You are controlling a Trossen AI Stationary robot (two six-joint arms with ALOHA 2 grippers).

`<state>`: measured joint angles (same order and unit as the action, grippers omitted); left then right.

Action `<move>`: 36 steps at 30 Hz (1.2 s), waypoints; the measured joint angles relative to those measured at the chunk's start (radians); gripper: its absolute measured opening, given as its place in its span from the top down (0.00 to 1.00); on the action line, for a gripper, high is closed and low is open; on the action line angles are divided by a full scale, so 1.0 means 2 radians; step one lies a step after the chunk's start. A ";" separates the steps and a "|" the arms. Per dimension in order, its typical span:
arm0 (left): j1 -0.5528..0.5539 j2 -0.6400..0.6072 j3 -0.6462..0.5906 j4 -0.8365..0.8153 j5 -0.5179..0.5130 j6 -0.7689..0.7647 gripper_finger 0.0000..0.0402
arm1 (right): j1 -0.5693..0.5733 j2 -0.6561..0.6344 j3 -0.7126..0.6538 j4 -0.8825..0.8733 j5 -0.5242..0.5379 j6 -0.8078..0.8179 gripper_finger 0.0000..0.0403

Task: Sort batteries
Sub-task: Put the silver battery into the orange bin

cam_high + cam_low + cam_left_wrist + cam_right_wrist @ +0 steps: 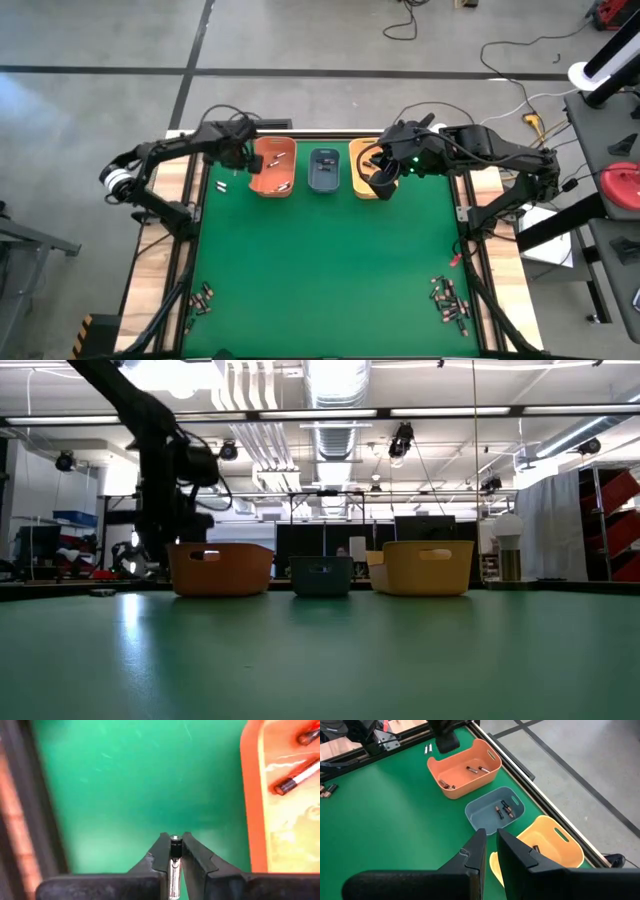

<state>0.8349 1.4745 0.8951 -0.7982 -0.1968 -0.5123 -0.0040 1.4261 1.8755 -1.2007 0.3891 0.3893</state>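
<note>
A green-topped table (330, 270) stood in a workshop, with two dark robot arms reaching over its far edge, where three small plastic bins sat in a row: an orange bin (272, 168), a blue-grey bin (323, 170) in the middle, and a yellow-orange bin (366, 170). The left gripper (173, 845) hovered just beside the orange bin's outer wall, its two dark fingers (156, 856) clamped on a slim silvery battery (174, 865) held lengthwise, its capped tip poking out between the fingertips. A few batteries already lay inside the orange bin (479, 769) and the blue-grey bin (504, 810), and two pale ones (222, 186) lay on the cloth near the left gripper. The right gripper (489, 842) hung above the yellow-orange bin with its fingers nearly together and nothing visible between them. Loose piles of unsorted batteries waited at the near left corner (200, 298) and the near right corner (449, 298), well apart from the bins. These cells looked light, rigid and smooth, so they would likely roll or slip if pinched at an end; taking each across the middle of its barrel, fingers square to its length, seemed the surest hold.
</note>
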 joint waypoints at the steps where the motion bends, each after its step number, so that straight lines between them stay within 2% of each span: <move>1: 0.000 -0.007 0.010 -0.010 -0.001 0.006 0.98 | 0.000 0.000 0.000 0.000 0.000 0.000 0.90; 5: -0.001 -0.026 0.059 -0.011 0.016 0.051 0.98 | 0.000 0.000 0.000 0.000 0.000 0.000 0.90; 9: -0.009 -0.011 0.114 -0.011 0.093 0.095 0.98 | 0.000 0.000 0.000 0.000 0.000 -0.004 0.90; 18: -0.070 0.107 0.208 -0.041 0.095 0.156 0.98 | 0.000 0.000 0.000 0.000 -0.002 0.006 0.90; 25: -0.084 0.170 0.217 -0.040 0.095 0.199 0.98 | 0.009 0.000 0.000 0.000 -0.004 0.017 0.90; 31: -0.082 0.196 0.206 -0.032 0.094 0.255 0.98 | 0.010 0.000 0.000 0.000 -0.004 0.023 0.90; 36: -0.083 0.205 0.206 -0.016 0.090 0.255 0.98 | 0.010 0.000 0.000 0.000 -0.003 0.017 0.90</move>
<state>0.6682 1.8853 1.3079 -0.8303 -0.0167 -0.0028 0.0154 1.4261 1.8759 -1.2005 0.3836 0.4225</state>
